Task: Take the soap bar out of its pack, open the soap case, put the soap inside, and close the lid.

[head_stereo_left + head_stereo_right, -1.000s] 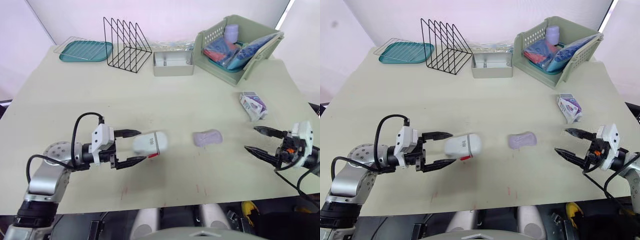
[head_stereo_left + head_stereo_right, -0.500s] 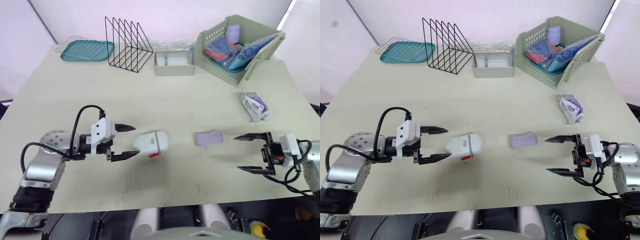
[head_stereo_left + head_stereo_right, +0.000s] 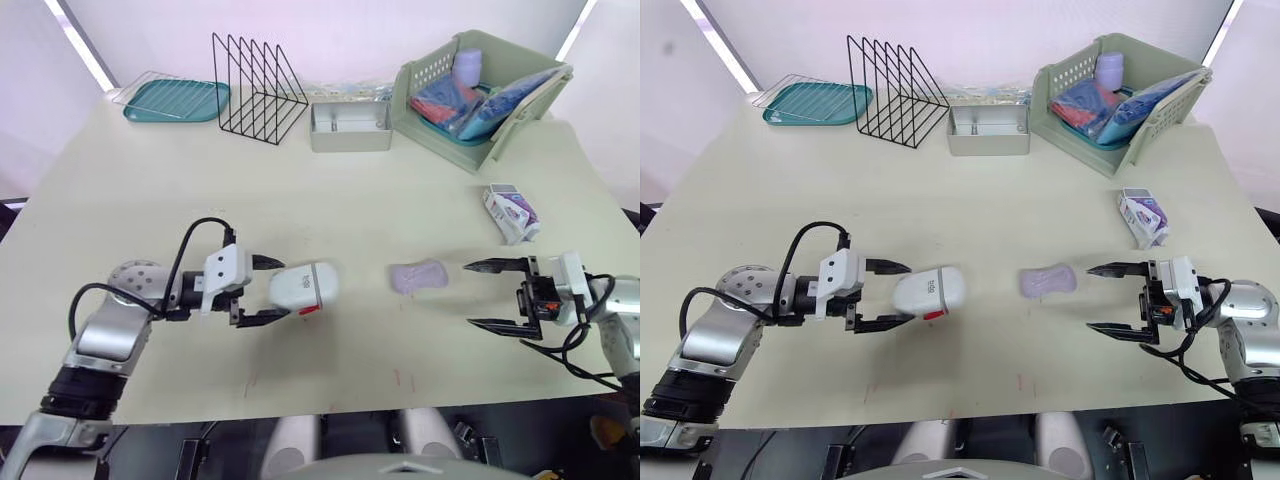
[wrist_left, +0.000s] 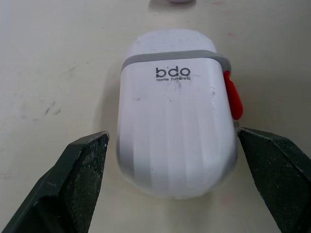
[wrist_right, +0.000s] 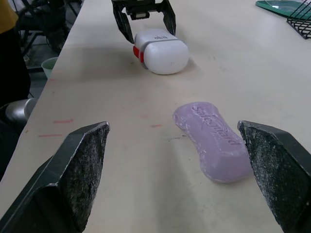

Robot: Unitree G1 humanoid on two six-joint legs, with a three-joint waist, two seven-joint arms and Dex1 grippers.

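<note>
**Item 1 – soap bar** (image 3: 417, 276): lilac, bare, lying flat on the tabletop (image 3: 200, 170) right of centre. It is out of its wrapping and touches neither arm.

**Item 2 – soap case** (image 3: 303, 286): white, rounded, lying on its side just left of the soap. The lid is closed, with a grey band (image 4: 170, 57) at the seam and a red latch (image 4: 232, 94) on one flank.

**Item 3 – pack** (image 3: 510, 212): small printed carton, well apart at the right edge of the tabletop. Whether it is empty cannot be read.

**Item 4 – left jaws**: spread wide, one finger on each side of the case's near end. The wrist view shows a gap on the left side only, so there is no grip.

**Item 5 – right jaws**: spread wide and levelled at the soap, tips just short of it. Nothing is held.

**Item 6 – bystanders**: green basket (image 3: 480, 95), metal tin (image 3: 348, 127), wire rack (image 3: 255, 90) and teal tray (image 3: 175, 100), all along the far edge.

**Status (judged)**: unpacking is done, and opening the case is the step in hand.

**Next move calls for**:
- The left jaws close squarely on the case body, clear of the latch, so it cannot skid.
- The red latch is then released and the lid lifted.
- The right jaws need to advance a little and straddle the soap's narrow waist before pinching
</note>
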